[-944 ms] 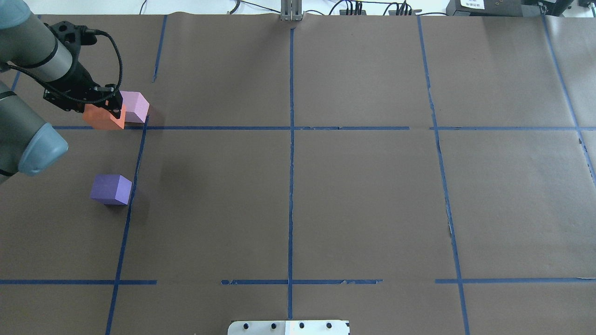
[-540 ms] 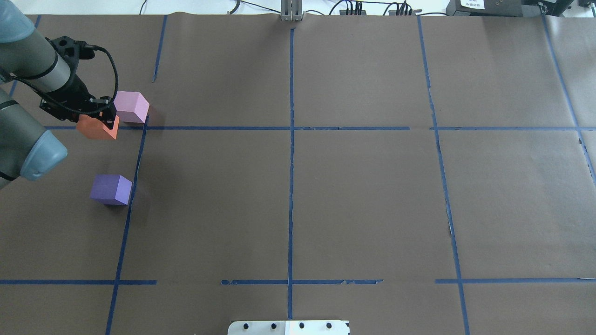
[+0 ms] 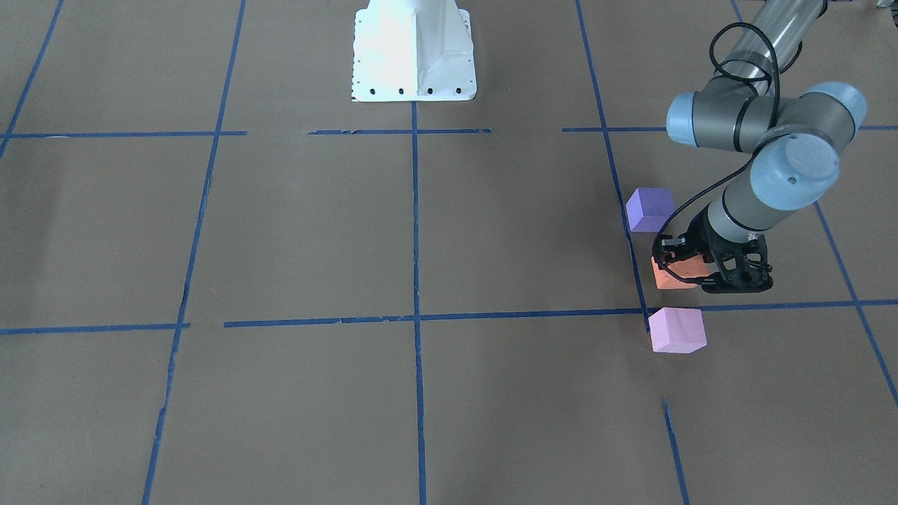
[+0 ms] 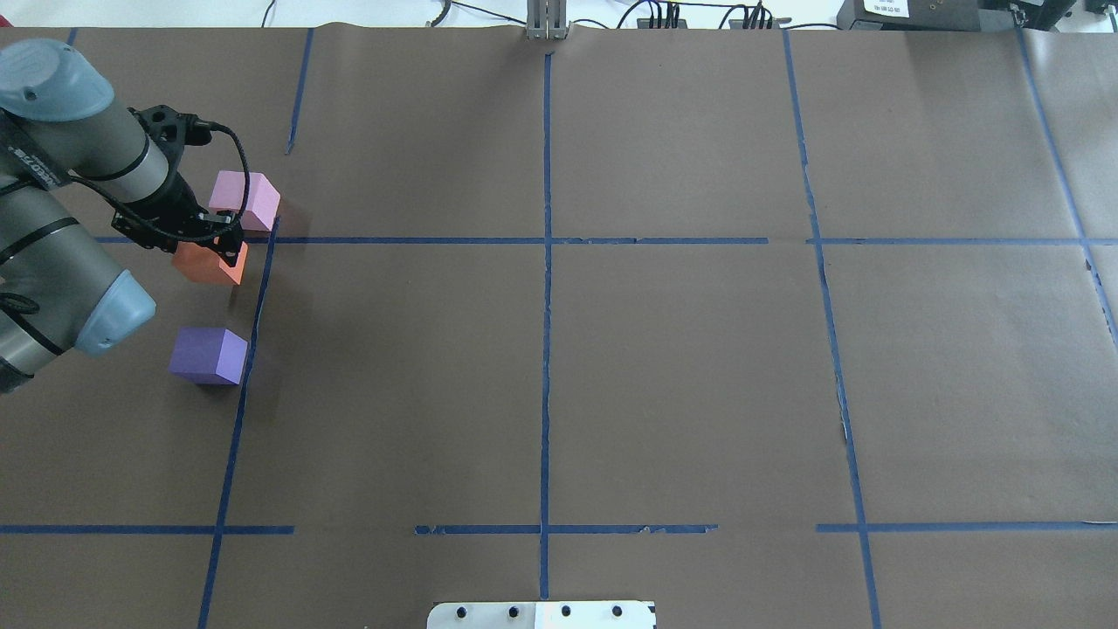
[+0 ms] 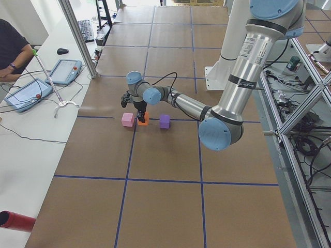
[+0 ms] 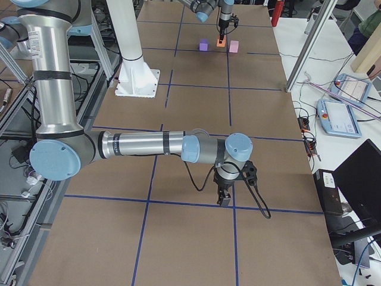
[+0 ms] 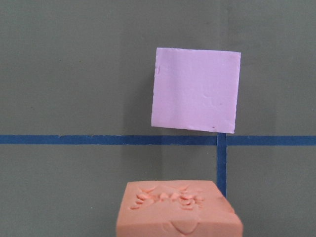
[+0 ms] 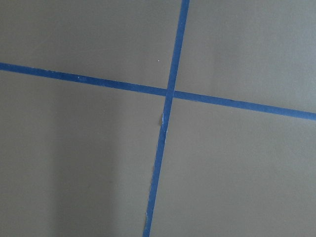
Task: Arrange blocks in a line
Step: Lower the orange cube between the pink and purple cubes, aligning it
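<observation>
One orange block [image 4: 203,265] in left gripper [image 4: 220,248]

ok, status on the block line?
Left gripper shut on orange block. Held between pink block and purple block, touching neither. Right gripper far off, empty, open or shut unclear.

Look at that orange block [image 7: 178,210]: matt, foam-like, its top face pitted and dented. Just beyond it the pink block [image 7: 196,90] is smooth and matt, barely speckled. The purple block [image 4: 208,355] near it is matt too. Under the orange block lies dull brown paper [image 4: 681,376], with blue tape [image 4: 545,349] fraying at its edges in places.
</observation>
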Controlling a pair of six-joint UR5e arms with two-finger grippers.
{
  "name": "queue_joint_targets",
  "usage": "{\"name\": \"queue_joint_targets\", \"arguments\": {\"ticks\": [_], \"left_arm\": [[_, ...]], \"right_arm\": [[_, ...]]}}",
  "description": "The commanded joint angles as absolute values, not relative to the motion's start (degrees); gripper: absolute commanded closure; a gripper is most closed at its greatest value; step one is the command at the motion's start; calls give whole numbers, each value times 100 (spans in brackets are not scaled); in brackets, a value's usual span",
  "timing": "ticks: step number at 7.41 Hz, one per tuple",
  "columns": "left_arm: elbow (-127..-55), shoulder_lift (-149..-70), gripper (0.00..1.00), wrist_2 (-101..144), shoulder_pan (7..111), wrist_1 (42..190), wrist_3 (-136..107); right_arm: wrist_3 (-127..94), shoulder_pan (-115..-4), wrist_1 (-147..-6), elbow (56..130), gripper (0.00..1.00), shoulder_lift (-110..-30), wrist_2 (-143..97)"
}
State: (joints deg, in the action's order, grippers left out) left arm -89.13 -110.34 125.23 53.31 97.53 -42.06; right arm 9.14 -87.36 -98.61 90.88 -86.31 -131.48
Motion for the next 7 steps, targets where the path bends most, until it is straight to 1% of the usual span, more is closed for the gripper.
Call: {"name": "queue_joint_targets", "arguments": {"ticks": [1,7], "left_arm": [[-8737,-11022,42,12524,5273,9879,-4254],[-8561,-11013,43,12849,5273,10248,-4272]], "right_arm": [[914,-8736,-9861,9088,0,-8631,-13148],[914,-8736,-9861,9088,0,-8631,-13148]]}}
